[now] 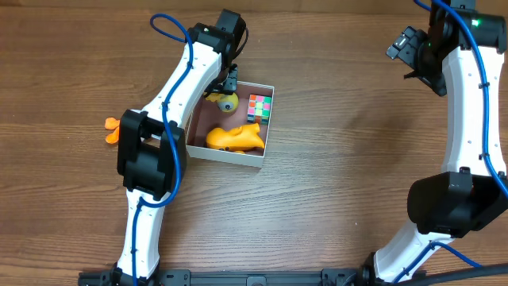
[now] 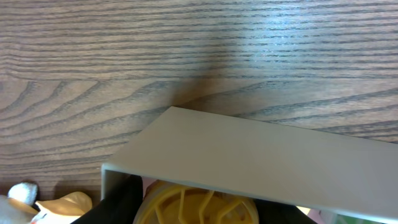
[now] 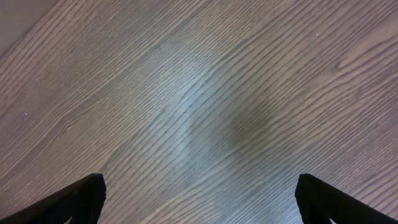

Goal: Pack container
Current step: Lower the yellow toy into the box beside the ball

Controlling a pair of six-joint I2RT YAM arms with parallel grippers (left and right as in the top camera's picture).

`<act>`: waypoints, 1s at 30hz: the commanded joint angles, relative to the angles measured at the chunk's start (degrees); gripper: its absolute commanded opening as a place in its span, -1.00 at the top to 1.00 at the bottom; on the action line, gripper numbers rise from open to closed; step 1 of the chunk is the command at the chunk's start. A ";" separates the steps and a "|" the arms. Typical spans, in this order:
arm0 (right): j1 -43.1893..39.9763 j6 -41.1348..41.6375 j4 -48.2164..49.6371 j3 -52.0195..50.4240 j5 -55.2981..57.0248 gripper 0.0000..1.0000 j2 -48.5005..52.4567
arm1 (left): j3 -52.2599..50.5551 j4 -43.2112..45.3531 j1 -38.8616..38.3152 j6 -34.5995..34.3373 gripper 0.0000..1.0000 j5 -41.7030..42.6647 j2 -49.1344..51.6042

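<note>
The container [image 1: 227, 156] sits on the bench [image 1: 341, 167] a little left of the middle and slightly toward the far edge, turned at a small angle to the edges. Its thin white walls enclose a pinkish floor. Inside, a multicoloured cube [image 1: 259, 107] lies against the far right wall, and an orange toy [image 1: 236, 137] lies along the near wall.

The left gripper [image 1: 228, 89] reaches over the container's far left corner. In the left wrist view its dark fingers [image 2: 121, 202] press on either side of a yellow spoked toy [image 2: 193, 205], so it is clenched on that toy just inside the white wall [image 2: 261, 155]. Whether the toy rests on the floor or hangs above it cannot be told. A cream and white object [image 2: 62, 202] shows at the lower left of that view, outside the wall.

A small orange piece [image 1: 112, 129] lies near the bench's left edge, partly hidden by the left arm.

The right gripper [image 1: 407, 49] hangs near the far right corner, well apart from the container, its jaws spread wide over bare wood [image 3: 199, 93].
</note>
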 commanded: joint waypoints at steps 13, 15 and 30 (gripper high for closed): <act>0.15 0.28 0.26 0.11 0.17 -1.00 -0.85 | 0.37 -4.07 -0.63 -3.78 0.75 -4.48 0.46; 0.15 0.28 0.26 0.11 0.17 -1.00 -0.85 | 0.37 -4.42 -0.63 -3.87 0.76 -4.48 0.46; 0.15 0.28 0.26 0.11 0.17 -1.00 -0.85 | 0.35 -1.66 -0.72 -5.29 0.70 -2.36 0.50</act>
